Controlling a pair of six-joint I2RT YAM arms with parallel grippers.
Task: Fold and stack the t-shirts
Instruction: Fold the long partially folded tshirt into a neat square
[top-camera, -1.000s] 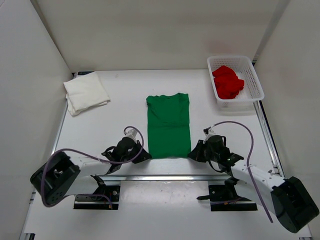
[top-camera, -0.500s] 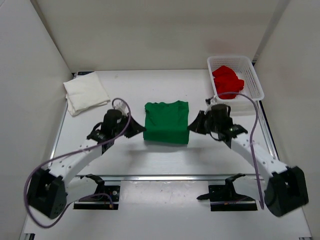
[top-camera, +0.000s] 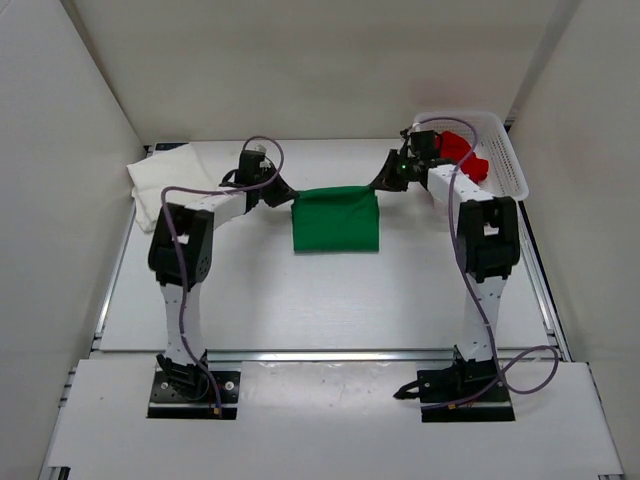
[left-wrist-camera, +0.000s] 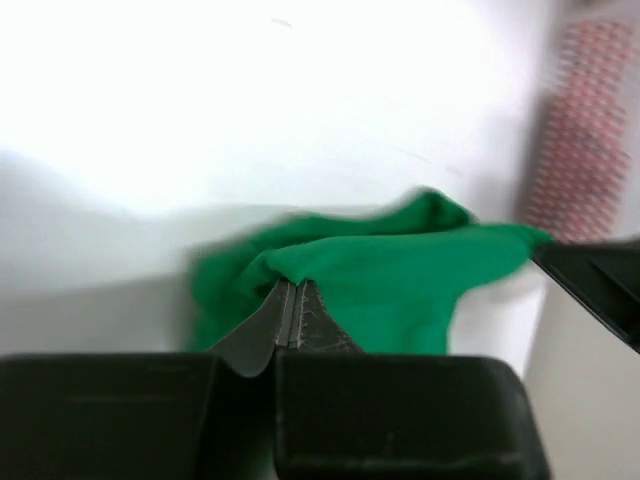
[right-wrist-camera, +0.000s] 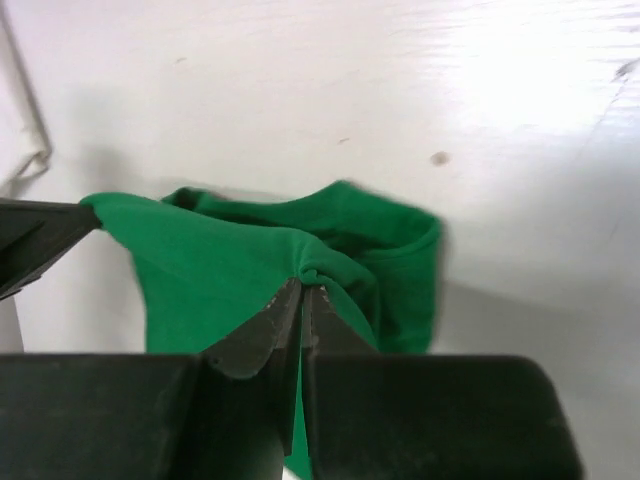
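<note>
The bright green t-shirt (top-camera: 336, 220) lies mid-table, doubled over on itself, its far edge lifted between the two grippers. My left gripper (top-camera: 288, 198) is shut on the shirt's left corner, and the cloth (left-wrist-camera: 400, 280) bunches at its tips (left-wrist-camera: 292, 285). My right gripper (top-camera: 381, 186) is shut on the right corner, green fabric (right-wrist-camera: 220, 270) pinched at its tips (right-wrist-camera: 305, 288). A folded white t-shirt (top-camera: 170, 187) rests at the far left. The red t-shirt (top-camera: 458, 152) is crumpled in the basket.
The white mesh basket (top-camera: 500, 150) stands at the far right corner, close beside my right arm. White walls close the table on three sides. A metal rail (top-camera: 330, 353) runs along the near edge by the arm bases.
Both grippers have carried the green shirt's near edge away from the bases to the far side, folding the shirt over itself to about half its length. Both arms are now stretched far out.
</note>
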